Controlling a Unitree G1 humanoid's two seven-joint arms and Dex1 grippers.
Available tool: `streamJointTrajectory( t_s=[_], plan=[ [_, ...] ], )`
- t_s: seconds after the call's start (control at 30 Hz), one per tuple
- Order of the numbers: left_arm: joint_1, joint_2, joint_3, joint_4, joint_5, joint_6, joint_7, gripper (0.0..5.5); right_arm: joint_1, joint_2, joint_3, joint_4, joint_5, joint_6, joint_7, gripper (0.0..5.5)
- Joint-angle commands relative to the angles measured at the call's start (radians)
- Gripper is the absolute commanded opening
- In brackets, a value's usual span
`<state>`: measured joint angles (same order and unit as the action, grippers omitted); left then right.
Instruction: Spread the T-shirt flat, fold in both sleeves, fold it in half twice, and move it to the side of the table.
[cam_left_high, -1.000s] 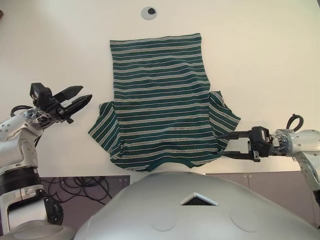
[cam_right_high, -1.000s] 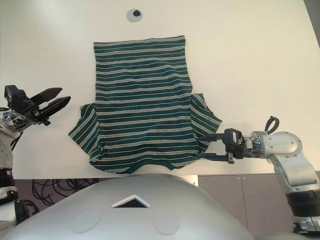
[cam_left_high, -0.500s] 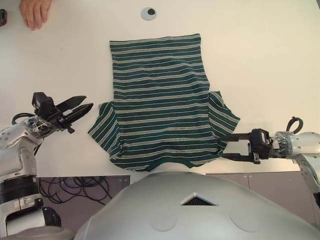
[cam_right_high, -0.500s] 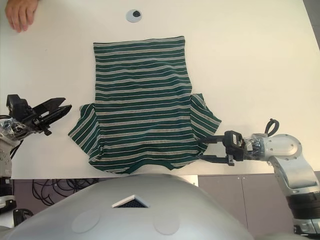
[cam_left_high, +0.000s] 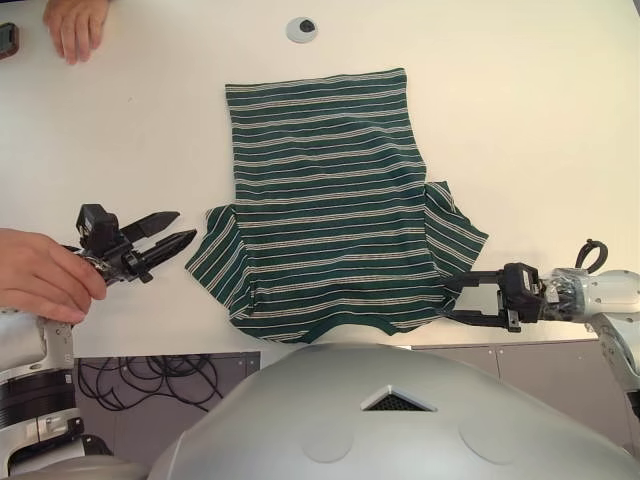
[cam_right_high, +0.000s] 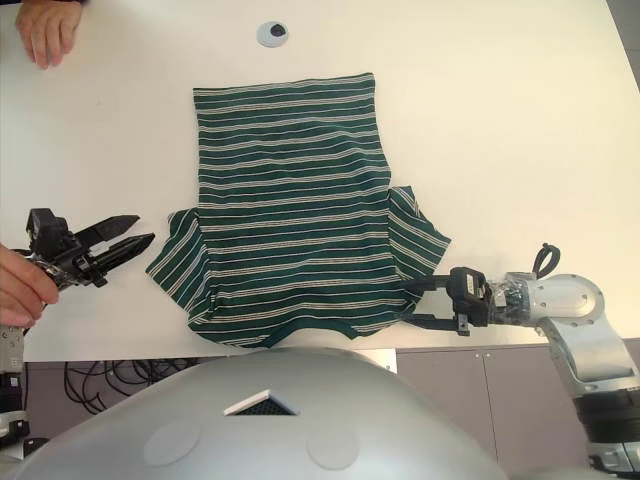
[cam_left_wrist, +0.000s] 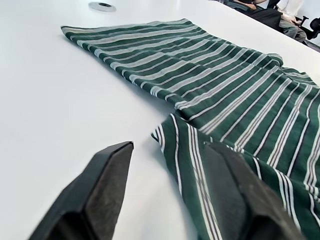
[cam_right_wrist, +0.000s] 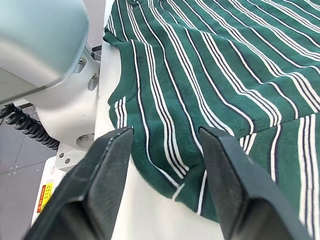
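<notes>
A dark green T-shirt (cam_left_high: 330, 190) with pale stripes lies spread on the white table (cam_left_high: 540, 120), collar toward me, hem at the far side. My left gripper (cam_left_high: 185, 226) stands open just left of the left sleeve (cam_left_wrist: 185, 145), apart from it. A person's hand (cam_left_high: 40, 275) rests on that arm's wrist. My right gripper (cam_left_high: 446, 297) is open at the shirt's near right corner, its fingers (cam_right_wrist: 107, 175) straddling the cloth edge below the right sleeve (cam_left_high: 455, 225). Nothing is gripped.
A small round disc (cam_left_high: 302, 28) sits in the table beyond the hem. Another hand (cam_left_high: 75, 22) lies on the far left corner beside a dark object (cam_left_high: 8, 40). The near table edge (cam_left_high: 150, 340) runs close under both grippers. Wide bare tabletop flanks the shirt.
My left gripper has come down toward the near edge and closer to the left sleeve. A person's hand has arrived on that wrist. The right gripper slid slightly nearer the table edge.
</notes>
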<state>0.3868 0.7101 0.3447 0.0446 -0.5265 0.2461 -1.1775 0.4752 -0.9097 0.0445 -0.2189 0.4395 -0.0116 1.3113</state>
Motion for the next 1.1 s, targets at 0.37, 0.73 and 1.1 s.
streamJointTrajectory(
  t_s=[0.37, 0.73, 1.1],
  plan=[
    [-0.012, 0.019, -0.026, 0.05, 0.05, 0.004, 0.005, 2.15, -0.012, 0.002, -0.01, -0.023, 0.002, 0.018, -0.002, 2.41],
    [0.004, 0.013, -0.061, 0.097, 0.1, -0.05, -0.001, 2.99, 0.0, 0.001, -0.018, -0.048, 0.005, 0.036, -0.01, 2.41],
    [0.106, 0.076, -0.077, 0.089, 0.1, -0.025, -0.087, 2.99, 0.004, 0.004, -0.016, -0.048, 0.0, 0.035, -0.014, 2.41]
  ],
)
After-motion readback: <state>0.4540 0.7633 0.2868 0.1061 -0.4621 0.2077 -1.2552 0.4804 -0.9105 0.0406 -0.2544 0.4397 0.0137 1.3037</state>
